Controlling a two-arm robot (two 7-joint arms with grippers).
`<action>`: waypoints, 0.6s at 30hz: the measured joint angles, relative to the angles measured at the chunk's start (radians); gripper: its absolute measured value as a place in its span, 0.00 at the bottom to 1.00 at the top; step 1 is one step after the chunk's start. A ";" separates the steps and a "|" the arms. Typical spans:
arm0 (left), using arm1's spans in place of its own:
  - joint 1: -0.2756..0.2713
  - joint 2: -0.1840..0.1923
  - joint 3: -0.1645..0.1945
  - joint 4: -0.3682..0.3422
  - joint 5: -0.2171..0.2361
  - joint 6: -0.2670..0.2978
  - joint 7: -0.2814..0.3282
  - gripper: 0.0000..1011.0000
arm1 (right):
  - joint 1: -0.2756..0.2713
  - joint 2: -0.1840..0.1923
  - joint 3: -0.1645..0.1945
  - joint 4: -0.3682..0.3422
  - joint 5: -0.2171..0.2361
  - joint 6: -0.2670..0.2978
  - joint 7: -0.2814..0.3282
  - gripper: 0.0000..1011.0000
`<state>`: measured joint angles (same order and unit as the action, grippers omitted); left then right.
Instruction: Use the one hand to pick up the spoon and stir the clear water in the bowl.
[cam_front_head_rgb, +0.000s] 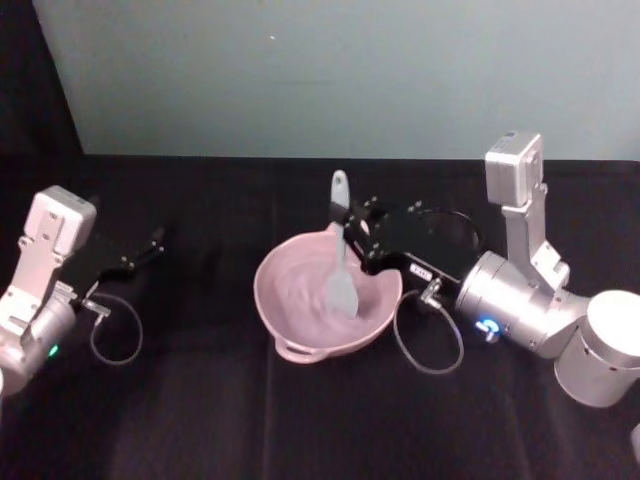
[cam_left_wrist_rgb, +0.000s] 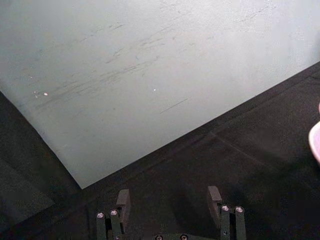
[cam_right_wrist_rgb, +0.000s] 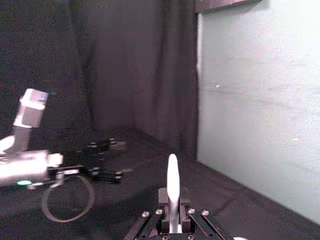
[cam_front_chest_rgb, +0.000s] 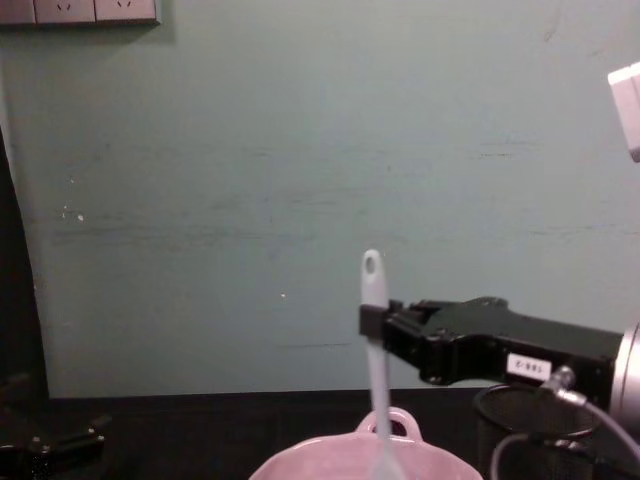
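Observation:
The pale pink bowl (cam_front_head_rgb: 285, 330) sits mid-table, its loop handle toward me. The white spoon (cam_front_head_rgb: 341, 270) stands nearly upright, its blade down inside the bowl and its holed tip above the rim. My right gripper (cam_front_head_rgb: 348, 236) reaches in from the right over the bowl's far rim and is shut on the spoon's handle. In the chest view the spoon (cam_front_chest_rgb: 374, 330) rises from the bowl (cam_front_chest_rgb: 340, 465), clamped by the right gripper (cam_front_chest_rgb: 373, 322). The right wrist view shows the spoon handle (cam_right_wrist_rgb: 172, 182) pinched between the fingers. My left gripper (cam_front_head_rgb: 150, 243) rests open at the far left, away from the bowl.
A black mesh cup (cam_front_head_rgb: 447, 232) stands just behind the right gripper, also the mesh cup (cam_front_chest_rgb: 530, 425) in the chest view. A pale green wall (cam_front_head_rgb: 330, 70) closes the table's back edge. Cable loops (cam_front_head_rgb: 428, 335) hang by each wrist. The bowl's rim (cam_left_wrist_rgb: 316, 142) shows beside the left gripper (cam_left_wrist_rgb: 168, 201).

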<state>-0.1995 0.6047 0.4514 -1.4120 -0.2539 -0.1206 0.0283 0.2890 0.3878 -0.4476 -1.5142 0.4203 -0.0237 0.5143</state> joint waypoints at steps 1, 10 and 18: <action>0.000 0.000 0.000 0.000 0.000 0.000 0.000 1.00 | -0.003 0.000 -0.003 -0.005 0.005 0.005 0.003 0.12; 0.000 0.000 0.000 0.000 0.000 0.000 0.000 1.00 | 0.024 -0.058 -0.050 0.044 0.007 -0.008 -0.001 0.12; 0.000 0.000 0.000 0.000 0.000 0.000 0.000 1.00 | 0.097 -0.127 -0.042 0.180 -0.084 -0.110 -0.082 0.12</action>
<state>-0.1995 0.6047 0.4514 -1.4120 -0.2539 -0.1205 0.0283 0.3858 0.2604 -0.4895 -1.3338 0.3363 -0.1338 0.4319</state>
